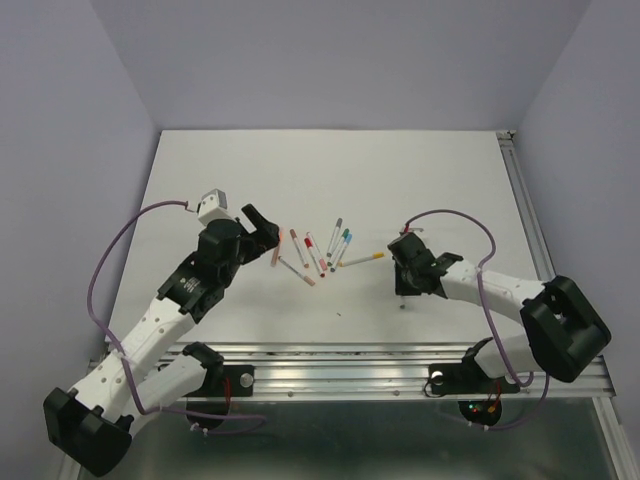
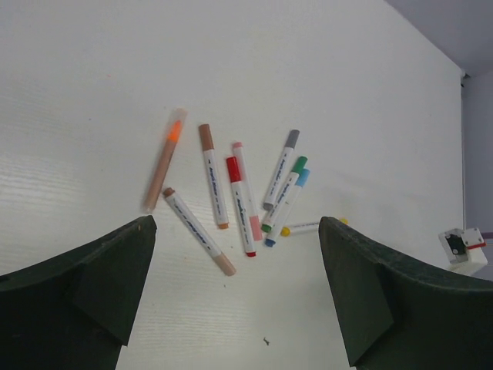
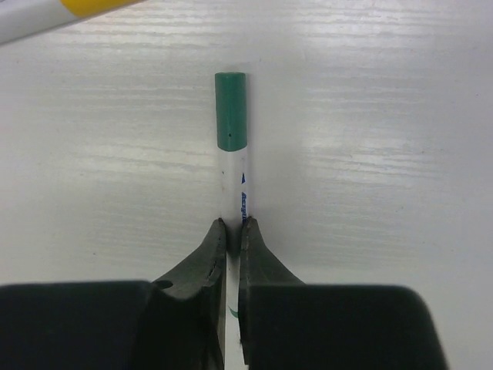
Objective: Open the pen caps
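Clenched in the right gripper (image 3: 233, 231), a white pen (image 3: 234, 193) is held, green cap (image 3: 230, 110) clear ahead; the left gripper (image 2: 237, 225) is spread open near scattered pens (image 2: 213, 181).

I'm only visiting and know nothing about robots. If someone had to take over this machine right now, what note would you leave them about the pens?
Left claw: open, empty, hovering at the left edge of the pen cluster.
Right claw: shut on a white pen, with its green cap on.
Other pens: loose cluster on the table between the arms, with the yellow pen nearest the right claw.
Done: one pen gripped. No loose caps in view, so apparently none are open.
Left: pull the green cap, then uncap the others.
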`<action>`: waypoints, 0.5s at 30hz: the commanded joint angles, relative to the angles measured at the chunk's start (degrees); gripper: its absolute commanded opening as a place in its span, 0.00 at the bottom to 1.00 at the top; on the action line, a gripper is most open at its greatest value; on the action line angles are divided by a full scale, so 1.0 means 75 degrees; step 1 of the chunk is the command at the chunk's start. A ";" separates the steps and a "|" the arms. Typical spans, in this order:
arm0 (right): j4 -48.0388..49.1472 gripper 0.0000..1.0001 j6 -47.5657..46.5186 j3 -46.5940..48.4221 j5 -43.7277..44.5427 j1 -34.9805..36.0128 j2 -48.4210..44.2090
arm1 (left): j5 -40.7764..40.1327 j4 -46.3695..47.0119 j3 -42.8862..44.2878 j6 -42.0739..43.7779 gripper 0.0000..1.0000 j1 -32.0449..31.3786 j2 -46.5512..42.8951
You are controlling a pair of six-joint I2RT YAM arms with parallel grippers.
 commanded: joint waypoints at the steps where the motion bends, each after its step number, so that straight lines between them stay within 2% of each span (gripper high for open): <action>1: 0.0182 0.01 0.0089 -0.0367 -0.0481 0.0089 -0.0632 | 0.1557 0.0980 -0.0241 0.0308 0.99 0.0018 0.0034; 3: 0.0287 0.01 -0.0051 -0.0437 -0.0773 0.0089 -0.1461 | 0.2099 0.1566 -0.0464 0.0250 0.99 -0.0005 0.0058; 4: 0.0369 0.01 -0.0168 -0.0496 -0.0983 0.0089 -0.1768 | 0.2740 0.1800 -0.0662 0.0180 0.99 -0.0017 0.0058; 9: 0.2017 0.01 -0.0673 -0.1151 -0.3580 0.0077 -0.3410 | 0.3776 0.3462 -0.1155 -0.0347 0.99 -0.0438 0.0163; 11: 0.2499 0.01 -0.0661 -0.1269 -0.4297 0.0089 -0.3773 | 0.3836 0.3781 -0.1121 -0.0546 0.99 -0.0661 0.0373; 15: 0.2934 0.01 -0.0603 -0.1188 -0.4768 0.0089 -0.3822 | 0.3743 0.4459 -0.1097 -0.0804 0.99 -0.1281 0.0667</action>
